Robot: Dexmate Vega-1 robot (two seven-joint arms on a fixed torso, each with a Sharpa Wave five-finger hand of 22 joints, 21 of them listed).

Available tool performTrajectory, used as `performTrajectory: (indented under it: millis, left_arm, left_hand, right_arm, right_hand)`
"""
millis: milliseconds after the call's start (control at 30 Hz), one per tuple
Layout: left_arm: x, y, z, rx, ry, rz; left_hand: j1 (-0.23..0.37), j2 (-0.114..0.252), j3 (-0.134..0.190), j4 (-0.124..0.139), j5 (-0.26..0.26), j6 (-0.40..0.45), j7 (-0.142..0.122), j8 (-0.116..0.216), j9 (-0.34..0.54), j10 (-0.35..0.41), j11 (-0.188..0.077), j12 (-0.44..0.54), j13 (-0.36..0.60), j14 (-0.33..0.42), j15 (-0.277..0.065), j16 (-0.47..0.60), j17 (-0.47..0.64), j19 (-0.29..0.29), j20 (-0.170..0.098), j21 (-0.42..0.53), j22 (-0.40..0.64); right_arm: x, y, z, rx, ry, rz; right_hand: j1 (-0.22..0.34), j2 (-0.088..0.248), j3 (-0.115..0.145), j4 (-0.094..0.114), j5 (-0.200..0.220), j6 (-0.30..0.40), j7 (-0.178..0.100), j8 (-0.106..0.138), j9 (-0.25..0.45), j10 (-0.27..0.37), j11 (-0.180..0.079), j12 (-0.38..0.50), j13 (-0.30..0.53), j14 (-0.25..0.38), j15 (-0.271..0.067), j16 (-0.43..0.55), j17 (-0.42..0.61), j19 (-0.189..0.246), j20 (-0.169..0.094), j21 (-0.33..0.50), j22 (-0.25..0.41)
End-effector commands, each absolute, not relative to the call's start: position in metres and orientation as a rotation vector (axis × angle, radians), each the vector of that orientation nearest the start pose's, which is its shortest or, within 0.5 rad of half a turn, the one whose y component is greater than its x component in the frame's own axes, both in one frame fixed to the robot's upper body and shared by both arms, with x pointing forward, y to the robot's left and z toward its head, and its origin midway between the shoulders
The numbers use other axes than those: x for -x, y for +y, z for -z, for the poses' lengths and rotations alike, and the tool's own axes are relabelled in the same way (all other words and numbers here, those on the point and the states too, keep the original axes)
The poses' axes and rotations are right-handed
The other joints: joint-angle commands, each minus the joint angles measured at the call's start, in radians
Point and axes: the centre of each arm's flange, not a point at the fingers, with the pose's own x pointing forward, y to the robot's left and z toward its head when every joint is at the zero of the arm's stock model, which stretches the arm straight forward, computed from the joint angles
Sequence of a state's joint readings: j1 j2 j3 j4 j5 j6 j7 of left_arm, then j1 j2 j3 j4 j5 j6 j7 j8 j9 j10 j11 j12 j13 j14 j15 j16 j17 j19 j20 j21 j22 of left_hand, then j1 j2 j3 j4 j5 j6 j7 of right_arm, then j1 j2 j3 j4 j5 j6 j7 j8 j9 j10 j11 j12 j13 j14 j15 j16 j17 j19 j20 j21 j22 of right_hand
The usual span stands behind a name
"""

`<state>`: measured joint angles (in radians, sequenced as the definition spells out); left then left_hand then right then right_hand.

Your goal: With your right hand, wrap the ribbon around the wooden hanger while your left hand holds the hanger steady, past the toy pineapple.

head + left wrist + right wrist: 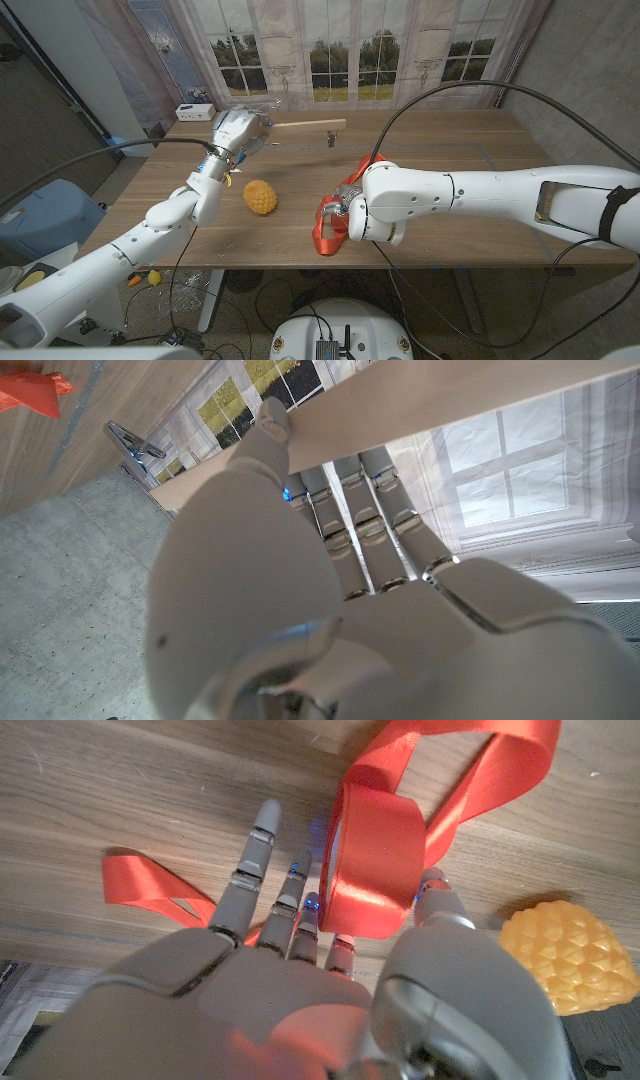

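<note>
Over ribbon (375,860), right hand (330,980) fingers (255,860) outstretched

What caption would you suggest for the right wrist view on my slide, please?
Right hand over the red ribbon on the wooden table, toy pineapple alongside.

One ribbon (333,222), one wooden hanger (305,125), one toy pineapple (260,196), one table (470,200), two robot hands.

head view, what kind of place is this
Probably an indoor lab or test room: a wooden table against a curtain printed with windows, and loose cables on the floor under it.
</note>
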<state>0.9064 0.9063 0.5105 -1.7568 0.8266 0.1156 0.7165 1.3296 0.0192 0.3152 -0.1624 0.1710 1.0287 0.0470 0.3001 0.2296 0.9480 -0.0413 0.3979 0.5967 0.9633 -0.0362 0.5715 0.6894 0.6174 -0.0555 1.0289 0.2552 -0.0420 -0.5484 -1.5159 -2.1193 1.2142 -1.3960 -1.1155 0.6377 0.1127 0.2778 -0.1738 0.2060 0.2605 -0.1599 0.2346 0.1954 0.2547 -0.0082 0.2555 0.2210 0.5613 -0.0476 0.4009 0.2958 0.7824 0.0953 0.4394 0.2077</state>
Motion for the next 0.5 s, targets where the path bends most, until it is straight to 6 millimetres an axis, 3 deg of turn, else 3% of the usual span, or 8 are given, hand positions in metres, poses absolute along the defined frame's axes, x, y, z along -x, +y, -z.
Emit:
performTrajectory:
  millis: [33,67,100,133,167,233,333,500]
  left_arm:
    - [-0.542,0.273,-0.042,-1.49,-1.179,-0.567]
    - [-0.542,0.273,-0.042,-1.492,-1.178,-0.566]
    - [-0.543,0.272,-0.042,-1.492,-1.178,-0.565]
    - [-0.543,0.272,-0.042,-1.494,-1.177,-0.565]
    - [-0.543,0.271,-0.042,-1.495,-1.178,-0.566]
    - [-0.544,0.27,-0.043,-1.496,-1.175,-0.565]
    - [-0.545,0.269,-0.043,-1.498,-1.173,-0.564]
    - [-0.546,0.266,-0.043,-1.501,-1.175,-0.563]
  left_hand:
    - [0.103,0.114,0.016,0.005,0.003,0.023,0.015,0.0,0.029,0.008,-0.005,-0.003,0.003,0.115,-0.193,-0.006,0.003,-0.005,-0.03,0.013,-0.003]
    - [0.102,0.114,0.016,0.005,0.003,0.023,0.014,0.0,0.029,0.009,-0.005,-0.003,0.003,0.115,-0.193,-0.006,0.003,-0.005,-0.03,0.014,-0.003]
    - [0.102,0.113,0.016,0.005,0.003,0.024,0.015,0.0,0.03,0.008,-0.006,-0.004,0.004,0.115,-0.193,-0.006,0.004,-0.005,-0.03,0.016,-0.004]
    - [0.102,0.113,0.016,0.005,0.004,0.025,0.015,0.0,0.03,0.01,-0.006,-0.003,0.004,0.116,-0.193,-0.007,0.004,-0.005,-0.031,0.017,-0.005]
    - [0.102,0.113,0.016,0.005,0.004,0.023,0.015,0.0,0.031,0.01,-0.005,-0.004,0.004,0.116,-0.193,-0.007,0.005,-0.006,-0.032,0.018,-0.006]
    - [0.102,0.113,0.016,0.005,0.004,0.024,0.014,0.0,0.031,0.011,-0.005,-0.005,0.005,0.117,-0.193,-0.008,0.006,-0.007,-0.032,0.021,-0.008]
    - [0.101,0.113,0.017,0.006,0.004,0.023,0.014,-0.001,0.031,0.011,-0.005,-0.006,0.007,0.118,-0.193,-0.008,0.007,-0.007,-0.033,0.024,-0.01]
    - [0.099,0.113,0.017,0.006,0.004,0.024,0.013,-0.001,0.032,0.014,-0.007,-0.008,0.006,0.119,-0.193,-0.01,0.008,-0.01,-0.036,0.028,-0.014]
  right_arm:
    - [-0.503,-0.038,0.067,1.343,0.089,-0.096]
    - [-0.503,-0.039,0.067,1.339,0.085,-0.09]
    - [-0.504,-0.04,0.067,1.335,0.072,-0.08]
    - [-0.503,-0.041,0.068,1.325,0.046,-0.063]
    - [-0.503,-0.043,0.067,1.314,0.028,-0.05]
    - [-0.501,-0.046,0.067,1.289,-0.028,-0.009]
    - [-0.496,-0.051,0.066,1.258,-0.113,0.061]
    - [-0.491,-0.061,0.066,1.199,-0.207,0.183]
  right_hand:
    - [0.223,0.041,0.062,-0.013,-0.012,0.049,0.025,0.001,0.003,0.082,-0.012,0.02,0.002,0.139,-0.077,0.118,0.097,0.104,-0.099,0.09,0.03]
    - [0.284,0.049,0.077,-0.013,-0.015,0.058,0.045,0.0,0.004,0.101,-0.01,0.024,0.004,0.17,-0.107,0.153,0.131,0.118,-0.135,0.118,0.045]
    - [0.361,0.058,0.097,-0.012,-0.018,0.072,0.093,0.002,0.007,0.114,-0.011,0.026,0.01,0.211,-0.139,0.196,0.175,0.133,-0.18,0.151,0.058]
    - [0.406,0.068,0.113,-0.007,-0.019,0.086,0.11,0.005,0.009,0.148,-0.007,0.04,0.016,0.244,-0.153,0.221,0.201,0.136,-0.209,0.175,0.072]
    - [0.51,0.069,0.148,-0.014,-0.021,0.125,0.124,0.014,0.013,0.193,0.003,0.063,0.029,0.297,-0.173,0.258,0.246,0.147,-0.248,0.223,0.096]
    - [0.651,0.057,0.174,-0.011,-0.025,0.217,0.135,0.036,0.03,0.253,0.02,0.107,0.059,0.37,-0.182,0.296,0.317,0.152,-0.293,0.301,0.126]
    - [0.753,0.046,0.165,0.012,-0.033,0.394,0.163,0.086,0.08,0.406,0.051,0.238,0.134,0.421,-0.178,0.27,0.399,0.117,-0.312,0.437,0.179]
    - [0.769,0.046,0.148,0.023,-0.028,0.509,0.187,0.117,0.115,0.481,0.075,0.326,0.192,0.444,-0.176,0.22,0.432,0.098,-0.314,0.532,0.198]
